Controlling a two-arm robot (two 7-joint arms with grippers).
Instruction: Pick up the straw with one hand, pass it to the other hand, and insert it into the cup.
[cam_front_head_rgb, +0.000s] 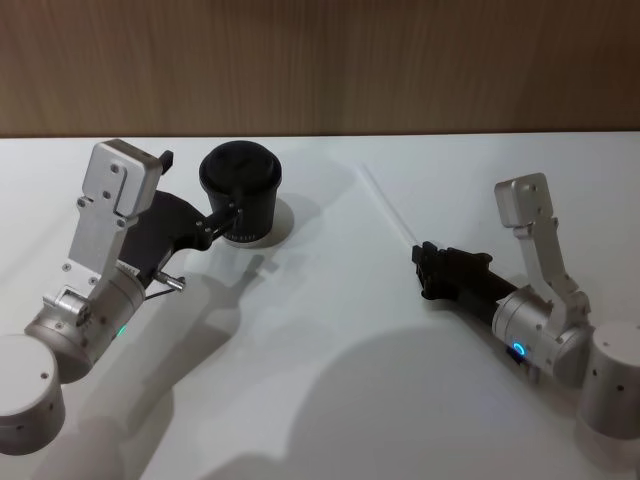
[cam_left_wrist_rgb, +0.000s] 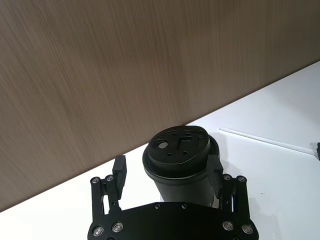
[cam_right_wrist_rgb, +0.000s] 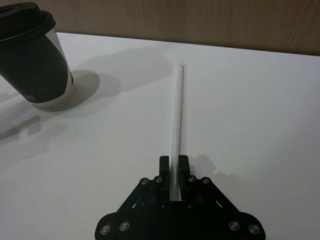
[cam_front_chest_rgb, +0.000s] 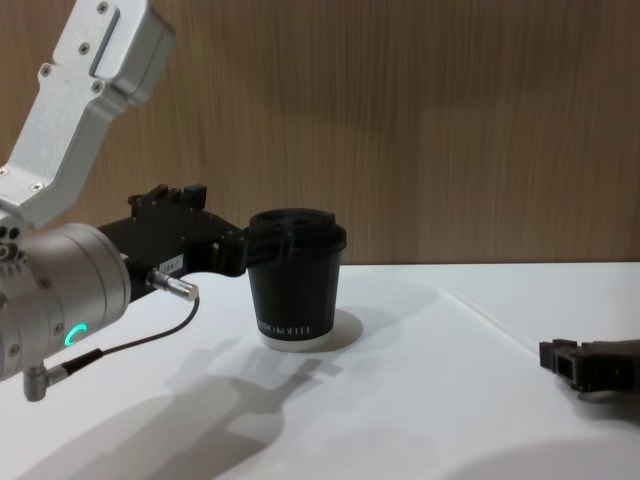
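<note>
The black lidded cup (cam_front_head_rgb: 240, 182) stands upright at the back left of the white table (cam_front_head_rgb: 330, 340). My left gripper (cam_left_wrist_rgb: 167, 172) is open and straddles the cup (cam_left_wrist_rgb: 179, 150): one finger (cam_left_wrist_rgb: 215, 169) rests against its wall, the other finger (cam_left_wrist_rgb: 119, 171) stands a little off it. In the chest view the left gripper (cam_front_chest_rgb: 262, 240) reaches the cup (cam_front_chest_rgb: 297, 290) just under the lid. The thin white straw (cam_front_head_rgb: 388, 205) lies flat on the table to the right. My right gripper (cam_right_wrist_rgb: 174, 162) is shut on the near end of the straw (cam_right_wrist_rgb: 179, 105), low at the table surface.
A wooden wall (cam_front_head_rgb: 320, 60) runs along the table's far edge. A thin black cable (cam_front_chest_rgb: 130, 340) hangs under the left wrist. Open white table surface lies between the two arms and in front of the cup.
</note>
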